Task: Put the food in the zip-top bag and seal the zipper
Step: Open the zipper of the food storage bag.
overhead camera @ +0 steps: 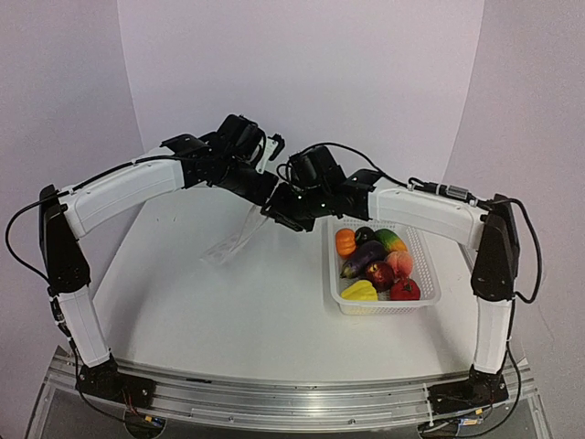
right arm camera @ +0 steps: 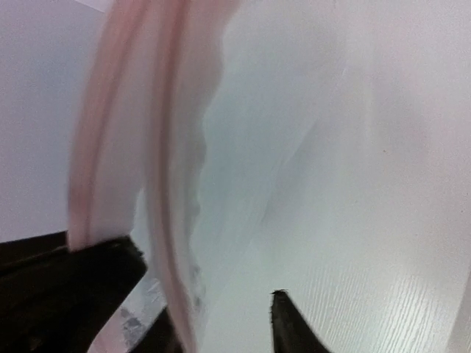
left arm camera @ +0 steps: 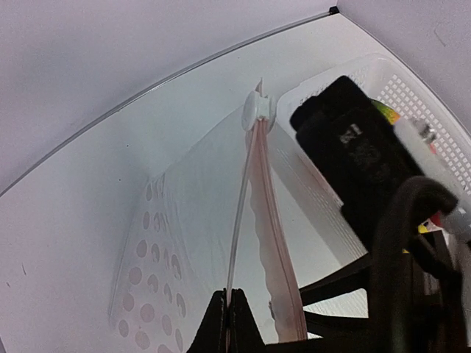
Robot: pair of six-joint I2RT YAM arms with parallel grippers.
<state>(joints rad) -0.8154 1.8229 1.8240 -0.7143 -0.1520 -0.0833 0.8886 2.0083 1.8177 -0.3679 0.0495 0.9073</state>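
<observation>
Over the desk's point(overhead camera: 228, 311) middle, the bag point(overhead camera: 233, 242) hangs tilted, its low corner near the surface. Left end effector point(left arm camera: 228, 323) is clamped on the zipper point(left arm camera: 254, 220); right end effector's point(right arm camera: 206, 276) fingers stand apart around the rim. Food point(overhead camera: 375, 265) lies in the basket point(overhead camera: 425, 274) by the desk's right edge.

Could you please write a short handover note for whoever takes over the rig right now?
Left gripper: shut on the zipper edge of the zip-top bag, held up over the table.
Right gripper: jaws apart with the zipper strip between them, not clamped.
Food: every visible piece lies in the white basket, on the right.
Done: bag picked up; nothing bagged.
Left: load the food, then seal the zipper.
</observation>
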